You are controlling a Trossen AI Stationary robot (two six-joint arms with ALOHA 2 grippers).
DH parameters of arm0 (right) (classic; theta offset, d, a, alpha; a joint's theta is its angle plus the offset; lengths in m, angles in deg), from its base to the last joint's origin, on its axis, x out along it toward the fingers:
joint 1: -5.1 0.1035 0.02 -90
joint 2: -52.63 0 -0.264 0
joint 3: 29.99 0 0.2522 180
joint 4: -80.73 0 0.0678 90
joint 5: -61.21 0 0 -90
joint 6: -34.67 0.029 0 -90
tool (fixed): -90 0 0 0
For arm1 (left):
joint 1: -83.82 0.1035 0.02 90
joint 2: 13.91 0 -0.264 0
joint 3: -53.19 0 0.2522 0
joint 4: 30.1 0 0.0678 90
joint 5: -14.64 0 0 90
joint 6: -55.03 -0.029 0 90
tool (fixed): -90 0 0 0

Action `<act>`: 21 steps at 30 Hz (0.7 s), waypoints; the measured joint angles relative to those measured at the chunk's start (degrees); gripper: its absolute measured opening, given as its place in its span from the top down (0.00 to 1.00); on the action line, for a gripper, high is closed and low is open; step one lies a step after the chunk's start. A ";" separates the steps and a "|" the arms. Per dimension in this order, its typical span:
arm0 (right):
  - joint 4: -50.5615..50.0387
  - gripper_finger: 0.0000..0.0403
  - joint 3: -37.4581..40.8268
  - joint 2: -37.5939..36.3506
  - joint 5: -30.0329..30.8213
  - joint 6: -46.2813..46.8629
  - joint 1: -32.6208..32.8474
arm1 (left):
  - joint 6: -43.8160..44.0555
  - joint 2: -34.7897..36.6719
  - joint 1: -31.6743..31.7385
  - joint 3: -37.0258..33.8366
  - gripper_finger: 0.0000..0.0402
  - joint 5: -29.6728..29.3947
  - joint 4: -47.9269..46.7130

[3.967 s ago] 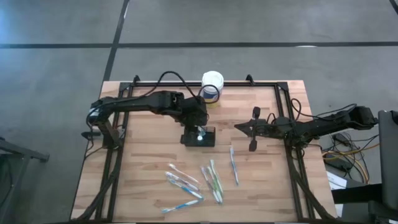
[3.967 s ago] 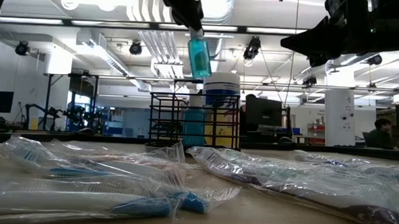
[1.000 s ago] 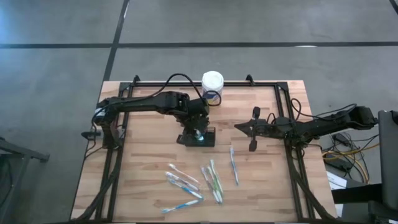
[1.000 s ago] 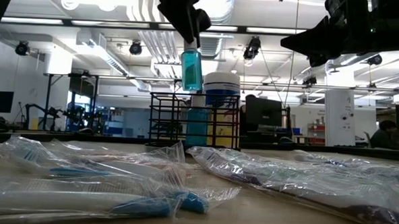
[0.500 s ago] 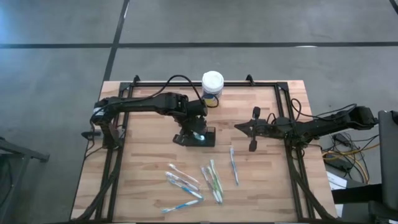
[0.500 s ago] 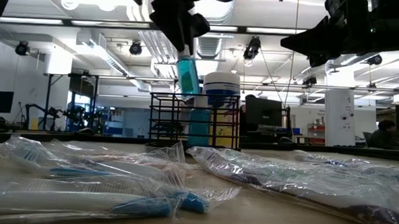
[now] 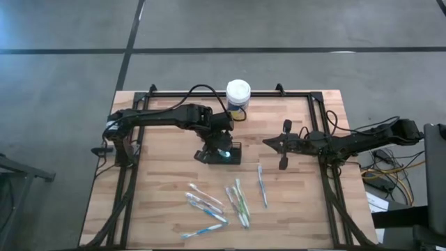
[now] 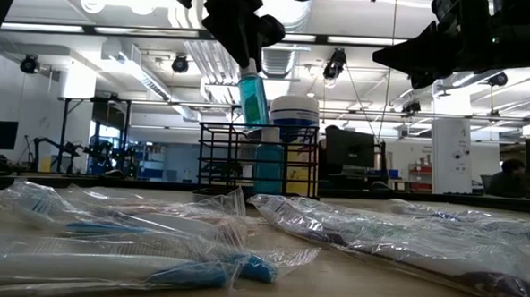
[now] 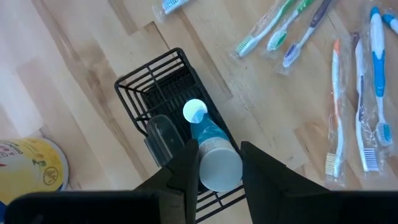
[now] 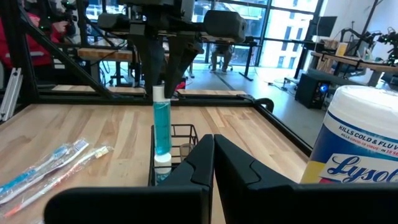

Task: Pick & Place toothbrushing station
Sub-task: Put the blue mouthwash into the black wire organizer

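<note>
The toothbrushing station (image 7: 226, 153) is a small black wire caddy, a rectangular cage of thin bars with open slots, standing upright near the middle of the counter (image 7: 160, 188), whose top is pale wood planking inside a dark metal frame. In the left wrist view its grid walls (image 9: 163, 99) show a dark compartment holding a clear plastic piece. A slim bottle of clear blue-green liquid (image 8: 253, 96), white cap pointing up, is tilted over the caddy with its lower end at the top rim. The left end effector (image 9: 214, 167) grips this bottle by its upper end, fingers pressed on either side. Just behind the caddy stands a round canister (image 7: 238, 96) with a white lid and yellow label. Toward the front of the counter lie several toothbrushes (image 7: 240, 199) in crinkled clear wrappers, with blue, green and white handles, well apart from the caddy. The right end effector (image 7: 284, 145) hangs to the caddy's right, fingers closed together, holding nothing.
</note>
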 joint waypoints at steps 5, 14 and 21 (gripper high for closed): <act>-0.02 0.98 0.00 0.00 0.00 -0.26 0.00 | -1.77 0.00 0.01 0.01 0.76 0.00 0.02; -0.02 0.98 0.00 -0.02 0.00 -0.67 0.00 | -3.46 0.02 0.02 1.39 0.76 -0.04 -0.26; -0.02 0.98 0.00 -0.02 0.00 -0.87 0.00 | -4.52 0.09 0.02 2.36 0.76 0.25 -3.13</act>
